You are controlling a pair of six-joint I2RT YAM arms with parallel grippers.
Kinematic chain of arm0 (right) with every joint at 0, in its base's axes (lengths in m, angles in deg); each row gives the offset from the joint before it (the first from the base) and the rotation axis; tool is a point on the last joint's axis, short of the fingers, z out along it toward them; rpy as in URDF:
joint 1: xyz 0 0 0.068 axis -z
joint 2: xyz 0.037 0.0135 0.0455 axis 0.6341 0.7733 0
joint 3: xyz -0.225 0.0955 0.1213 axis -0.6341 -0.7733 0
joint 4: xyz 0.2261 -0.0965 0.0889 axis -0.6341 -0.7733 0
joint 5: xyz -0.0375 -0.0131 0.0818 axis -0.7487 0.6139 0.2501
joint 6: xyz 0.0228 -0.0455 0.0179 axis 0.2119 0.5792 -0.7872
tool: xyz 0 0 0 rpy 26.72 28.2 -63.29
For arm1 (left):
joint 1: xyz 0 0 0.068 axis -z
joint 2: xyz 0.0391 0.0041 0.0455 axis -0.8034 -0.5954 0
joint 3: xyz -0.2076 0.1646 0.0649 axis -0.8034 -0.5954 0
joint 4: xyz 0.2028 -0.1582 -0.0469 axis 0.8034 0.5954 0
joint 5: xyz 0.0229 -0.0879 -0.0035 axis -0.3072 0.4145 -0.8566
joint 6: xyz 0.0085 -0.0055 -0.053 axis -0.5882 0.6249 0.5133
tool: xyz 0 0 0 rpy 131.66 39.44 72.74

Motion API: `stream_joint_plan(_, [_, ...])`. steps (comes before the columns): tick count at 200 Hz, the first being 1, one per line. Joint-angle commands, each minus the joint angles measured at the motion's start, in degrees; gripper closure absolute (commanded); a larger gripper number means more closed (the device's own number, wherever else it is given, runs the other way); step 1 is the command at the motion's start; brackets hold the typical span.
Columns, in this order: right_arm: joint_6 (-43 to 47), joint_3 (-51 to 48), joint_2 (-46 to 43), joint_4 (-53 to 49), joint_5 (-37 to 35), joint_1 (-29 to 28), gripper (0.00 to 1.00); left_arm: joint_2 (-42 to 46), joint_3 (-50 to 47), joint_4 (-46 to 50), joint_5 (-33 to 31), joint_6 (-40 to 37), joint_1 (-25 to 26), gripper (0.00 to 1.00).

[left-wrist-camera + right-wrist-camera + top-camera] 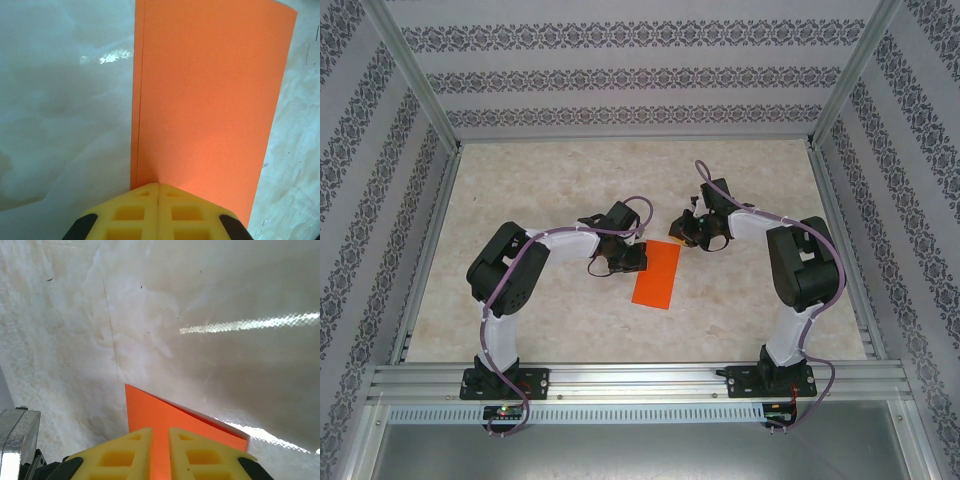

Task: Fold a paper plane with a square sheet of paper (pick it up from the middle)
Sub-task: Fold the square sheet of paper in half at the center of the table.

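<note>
Left fingers (132,212) are pressed together at one edge of the square sheet of paper (656,276), lying folded in half on the tabletop (550,180); my right fingers (195,455) are parted at its corner. I'd hold both layers flush while creasing.

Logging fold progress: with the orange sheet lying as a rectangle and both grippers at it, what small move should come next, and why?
Probably the right gripper should close on the corner and swing it toward the opposite long edge, starting the nose fold. The square sheet of paper is already halved, and the left gripper, shut on its edge, anchors it.
</note>
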Motion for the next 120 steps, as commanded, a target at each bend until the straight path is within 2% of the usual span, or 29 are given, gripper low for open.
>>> stream_joint_plan(1, [-0.05, -1.43, 2.49, 0.59, -2.28, 0.19, 0.84, -3.68, -1.8, 6.92, -4.48, -0.95, 0.89, 1.0])
stream_joint_plan(27, [-1.89, -4.22, 5.67, 4.62, -1.43, 0.24, 0.85, -3.58, -1.76, 6.17, -3.33, -0.38, 0.93, 1.0])
stream_joint_plan(55, [0.22, -2.22, 5.66, 1.73, -1.35, 0.38, 0.83, -3.05, -2.2, 6.34, -3.41, -0.48, 0.98, 1.0])
stream_joint_plan(98, [2.82, 1.51, -0.05, -1.34, 1.82, 0.48, 0.79, -0.86, -4.6, 3.7, -2.08, 1.83, 1.1, 1.0])
stream_joint_plan(120, [4.25, 1.32, -5.82, -5.08, -1.67, 0.03, 0.75, 2.04, -6.0, 1.84, -1.86, 3.38, 1.2, 1.0])
